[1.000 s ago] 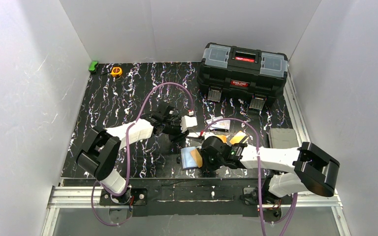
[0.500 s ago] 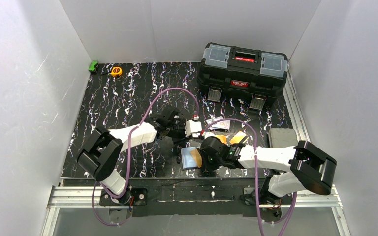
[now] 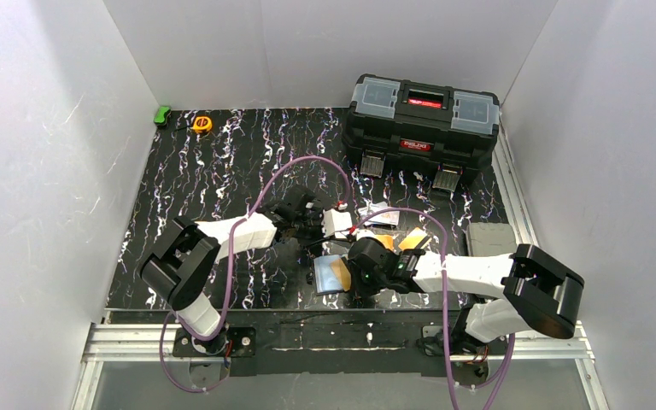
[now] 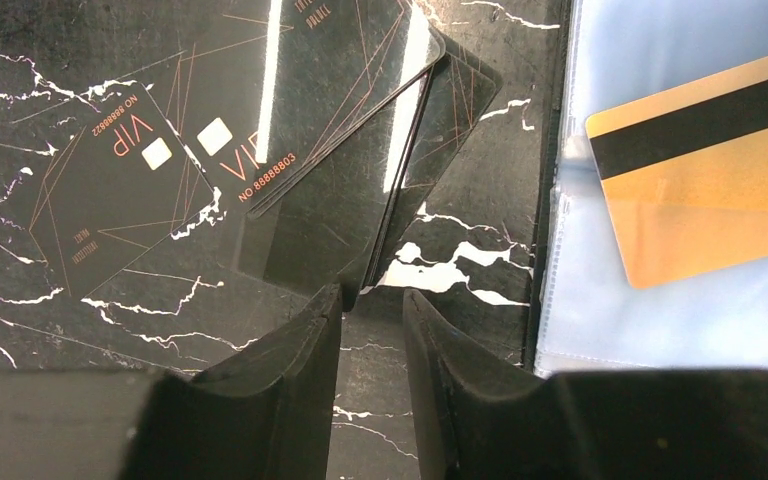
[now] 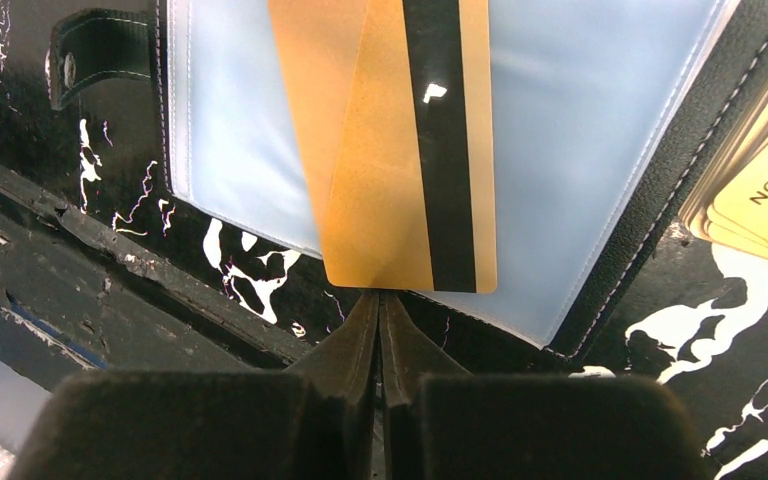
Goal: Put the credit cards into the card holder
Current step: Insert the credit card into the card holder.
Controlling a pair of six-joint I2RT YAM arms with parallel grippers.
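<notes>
The card holder (image 3: 322, 275) lies open near the front edge, its bluish sleeves up; it also shows in the right wrist view (image 5: 580, 150) and the left wrist view (image 4: 660, 320). My right gripper (image 3: 353, 275) (image 5: 380, 297) is shut on the near edge of an orange card (image 5: 380, 180) with a black stripe, held slanting over the sleeves. My left gripper (image 3: 314, 239) (image 4: 372, 295) is slightly open and empty, just left of the holder, its tips at the corner of overlapping black VIP cards (image 4: 340, 150) on the table.
A stack of orange-yellow cards (image 5: 760, 190) lies right of the holder, with more cards (image 3: 412, 241) and a silver one (image 3: 382, 216) behind. A black toolbox (image 3: 423, 128) stands at the back right, a tape measure (image 3: 202, 124) and a green object (image 3: 162, 114) at the back left.
My left gripper has moved right and nearer, toward the card holder. The right gripper and the orange card have barely moved.
</notes>
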